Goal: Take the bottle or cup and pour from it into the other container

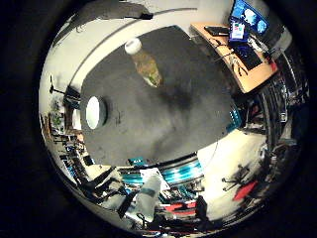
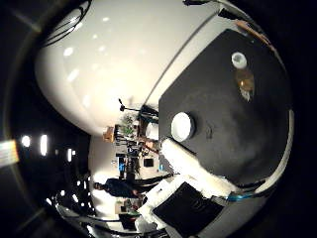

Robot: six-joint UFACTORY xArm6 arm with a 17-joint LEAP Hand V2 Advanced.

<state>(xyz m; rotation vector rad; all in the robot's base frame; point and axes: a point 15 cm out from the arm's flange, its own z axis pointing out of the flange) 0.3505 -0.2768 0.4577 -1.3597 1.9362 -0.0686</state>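
Observation:
A clear bottle [image 1: 147, 65] with yellow liquid and a white cap stands on a dark grey table top [image 1: 168, 119], near its far side. A white cup [image 1: 95, 111] stands on the same table, well away from the bottle, near an edge. Both look small, so the palm is high above the table and far from them. In the right thumb side palm view, part of my hand [image 2: 188, 193], white and black, reaches in from the edge beside the cup. It touches neither the bottle nor the cup.
A wooden desk [image 1: 238, 55] with lit monitors stands beyond one corner of the table. Stands, chairs and equipment [image 1: 168, 188] crowd the floor along the table's near side. A white wall [image 2: 109, 69] fills much of the right thumb side palm view.

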